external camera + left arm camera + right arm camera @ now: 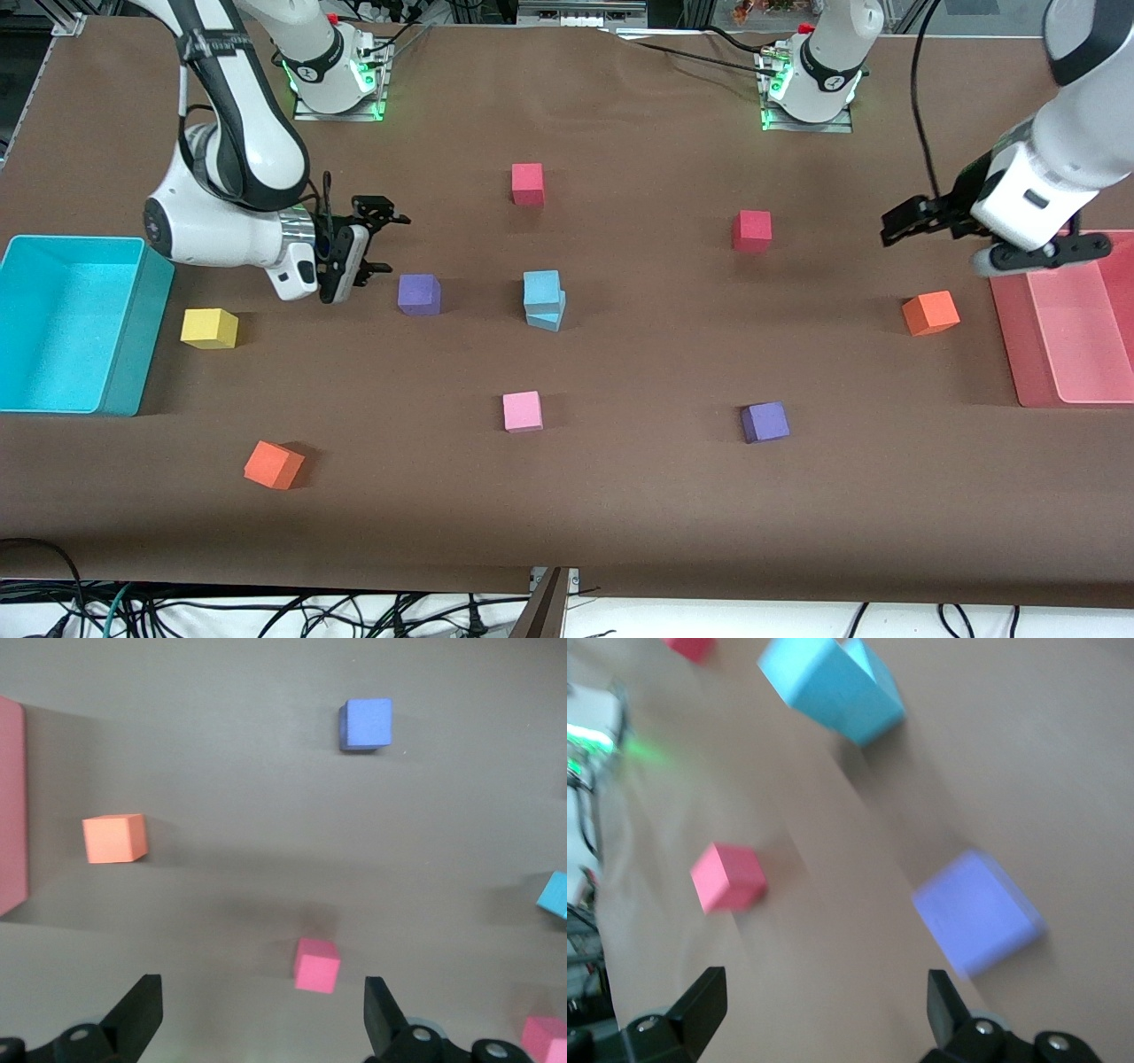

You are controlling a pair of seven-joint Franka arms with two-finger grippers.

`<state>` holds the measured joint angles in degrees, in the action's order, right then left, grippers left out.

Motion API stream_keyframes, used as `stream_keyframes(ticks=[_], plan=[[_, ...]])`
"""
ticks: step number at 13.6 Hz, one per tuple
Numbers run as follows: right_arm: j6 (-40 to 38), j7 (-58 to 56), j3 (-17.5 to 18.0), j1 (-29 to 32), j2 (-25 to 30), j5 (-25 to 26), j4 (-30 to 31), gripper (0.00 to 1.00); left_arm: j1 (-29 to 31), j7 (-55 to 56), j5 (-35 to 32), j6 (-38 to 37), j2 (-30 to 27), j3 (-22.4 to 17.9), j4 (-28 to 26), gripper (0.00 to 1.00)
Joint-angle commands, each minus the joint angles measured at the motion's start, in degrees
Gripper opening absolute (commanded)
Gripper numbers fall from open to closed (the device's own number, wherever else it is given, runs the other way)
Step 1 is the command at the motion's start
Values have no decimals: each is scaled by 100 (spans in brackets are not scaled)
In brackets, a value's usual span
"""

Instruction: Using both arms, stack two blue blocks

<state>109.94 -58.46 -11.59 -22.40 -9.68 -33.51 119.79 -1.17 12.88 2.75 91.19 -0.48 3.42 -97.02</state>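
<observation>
A: Blocks, count? And the blue ones?
B: Two blue blocks (542, 299) stacked mid-worktop (638, 496). Two purple, two orange, two red, one pink, one yellow.
A: Tools?
B: Left tool (912, 221) spread above orange block (930, 313); right tool (363, 244) spread beside purple block (419, 294).

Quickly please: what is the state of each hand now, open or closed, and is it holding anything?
Left hand: open, holding nothing, over the table near the red bin.
Right hand: open, holding nothing, beside a purple block.

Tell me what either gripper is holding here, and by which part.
Nothing is held. The left gripper hangs open near the pink tray; the right gripper is open beside a purple block. The two blue blocks sit stacked, untouched.
</observation>
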Motion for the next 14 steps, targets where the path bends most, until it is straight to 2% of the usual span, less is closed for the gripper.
stream_keyframes(ticks=[1,2,5,6,7,9,10,11,12,14], plan=[[-893,1044,-36,87,186,1133,-962,100,187,-312,-413,-66,-531,53,-431,100],[-1000,1273,-141,139,186,1485,-1279,100,196,-382,-450,-57,-593,53,-458,100],[-1010,1537,-361,420,265,1865,-1851,100,284,-532,-450,4,-602,53,-467,100],[-1271,1713,-370,656,265,2057,-2097,100,284,-532,-450,13,-602,53,-467,100],[-1691,1906,-310,780,274,2494,-2283,100,293,-532,-450,57,-602,53,-467,100],[-1932,3070,276,1261,431,3409,-2565,100,284,-532,-450,92,-602,53,-467,100],[-2037,3738,750,1560,571,3613,-2600,100,284,-532,-450,92,-602,53,-467,100],[-2056,4485,1050,1946,677,3598,-2566,100,284,-532,-450,92,-602,62,-467,100],[-2021,5006,1175,2089,722,3598,-2566,100,284,-532,-450,92,-602,53,-467,100],[-1995,5623,1141,2100,844,3571,-2522,100,293,-541,-450,101,-594,53,-476,100]])
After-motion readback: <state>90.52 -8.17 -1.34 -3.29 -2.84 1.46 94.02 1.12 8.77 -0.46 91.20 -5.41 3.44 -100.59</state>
